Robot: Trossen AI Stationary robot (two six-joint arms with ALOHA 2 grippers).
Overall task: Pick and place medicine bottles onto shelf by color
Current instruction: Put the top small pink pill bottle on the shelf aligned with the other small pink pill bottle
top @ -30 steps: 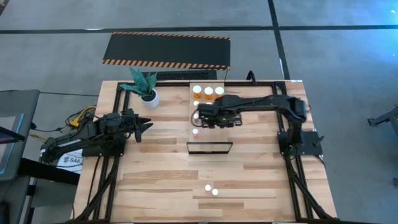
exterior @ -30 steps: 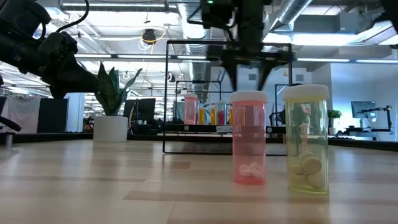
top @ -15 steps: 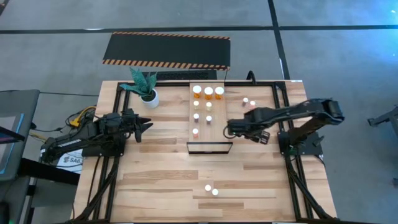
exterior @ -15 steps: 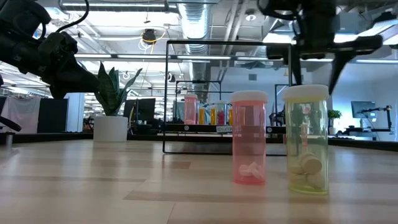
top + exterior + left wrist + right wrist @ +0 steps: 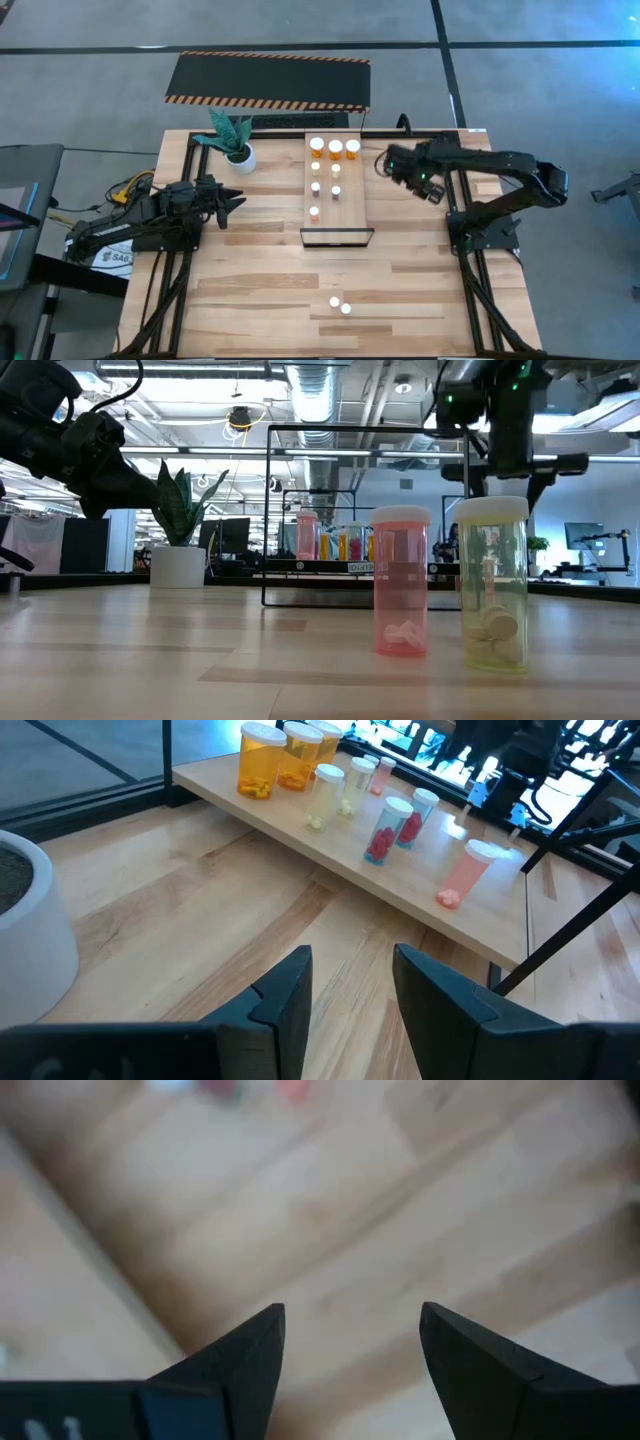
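Observation:
The shelf (image 5: 350, 205) lies in the table's middle with three orange bottles (image 5: 335, 150) at its far end and several smaller ones (image 5: 316, 187) standing in front of them; the left wrist view shows them upright on the shelf (image 5: 330, 855). Two more bottles stand on the table near its front edge: a pink one (image 5: 401, 582) and a yellowish one (image 5: 493, 585), both also in the high view (image 5: 340, 305). My right gripper (image 5: 397, 166) hangs open and empty, pointing down over the table right of the shelf's far half. My left gripper (image 5: 236, 200) waits open at the left.
A white pot with a green plant (image 5: 237, 148) stands at the far left of the table. A black mat with striped orange edges (image 5: 268, 80) lies beyond the far edge. The shelf's dark frame (image 5: 337, 237) stands at its near end. Bare planks lie between shelf and front bottles.
My right gripper has left the spot over the shelf's middle, swung toward the table's right edge and then toward the far edge, rolling about its downward line as it went. It has stayed open and empty. The bottles have kept their places.

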